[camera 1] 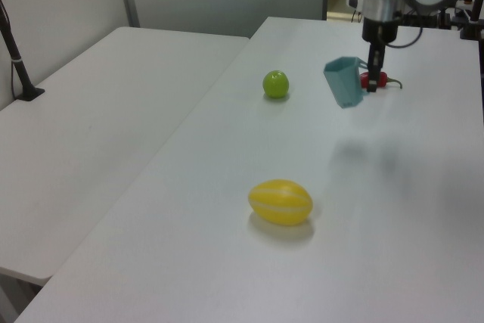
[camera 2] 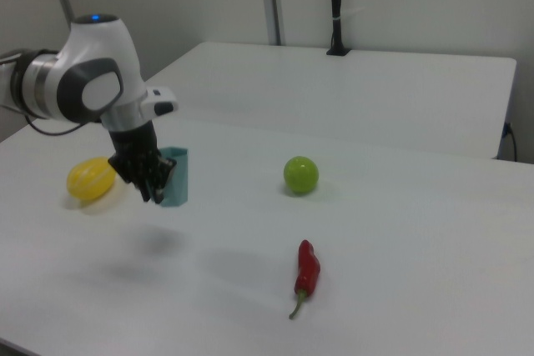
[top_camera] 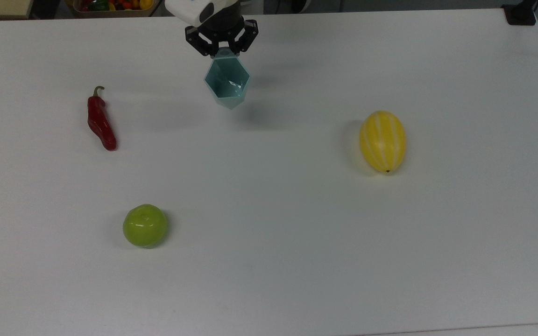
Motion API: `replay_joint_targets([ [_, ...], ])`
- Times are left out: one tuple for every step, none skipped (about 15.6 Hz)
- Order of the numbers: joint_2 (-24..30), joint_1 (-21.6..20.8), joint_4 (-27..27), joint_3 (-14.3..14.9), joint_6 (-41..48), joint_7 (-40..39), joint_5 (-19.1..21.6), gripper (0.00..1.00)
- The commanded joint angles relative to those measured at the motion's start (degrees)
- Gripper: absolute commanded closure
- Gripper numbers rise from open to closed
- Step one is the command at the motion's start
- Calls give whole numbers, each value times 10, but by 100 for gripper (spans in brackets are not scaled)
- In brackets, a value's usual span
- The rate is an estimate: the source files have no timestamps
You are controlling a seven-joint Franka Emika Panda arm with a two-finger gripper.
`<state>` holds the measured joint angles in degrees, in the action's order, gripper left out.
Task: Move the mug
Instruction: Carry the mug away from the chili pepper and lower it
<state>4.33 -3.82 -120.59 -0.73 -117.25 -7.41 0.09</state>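
**A:** What does the figure show?

**B:** The end effector (top_camera: 222, 46) is closed on the handle side of the mug (top_camera: 227, 85), which hangs clear of the bench (top_camera: 297, 233). Its shadow lies apart from it on the surface. In the top view the mug sits between the red chilli (top_camera: 100, 120) on the top view's left and the yellow striped melon (top_camera: 383, 140) on the top view's right, toward the far edge.

**A:** Is the mug level?

**B:** No. In the left view the mug (camera 1: 345, 81) leans, its open mouth turned sideways, and the top view looks straight into the hexagonal rim.

**A:** What could fail from here?

**B:** The grasp is at one side, so the body hangs off the fingers like a lever. A quick swing or stop could probably rotate it in the grip or drop it. How firmly the handle is seated cannot be judged; the right view shows the fingers (camera 2: 153, 181) only as a dark cluster against the mug (camera 2: 175, 176).

**A:** And on setting it down?

**B:** Lowered at this tilt, one base edge would likely touch first and the mug could tip over on release. The green fruit (top_camera: 145, 225) lies well apart and poses little risk.
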Motion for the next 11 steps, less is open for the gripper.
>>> replay_joint_targets([
  [29, -3, -67, 1, -22, -30, 11, 99],
  [29, -4, -88, 1, -41, -30, 11, 99],
  [28, -4, -104, 1, -63, -30, 11, 99],
  [25, -4, -118, 2, -82, -30, 11, 99],
  [24, -4, -127, 2, -97, -30, 11, 99],
  [24, -4, -134, 1, -105, -30, 11, 99],
  [23, -4, -139, 2, -111, -30, 11, 99],
  [22, -4, -148, 2, -123, -30, 11, 99],
  [22, -4, -157, 1, -136, -30, 11, 99],
  [22, -5, -165, 1, -146, -30, 11, 99],
  [21, -5, -167, 1, -150, -30, 11, 99],
])
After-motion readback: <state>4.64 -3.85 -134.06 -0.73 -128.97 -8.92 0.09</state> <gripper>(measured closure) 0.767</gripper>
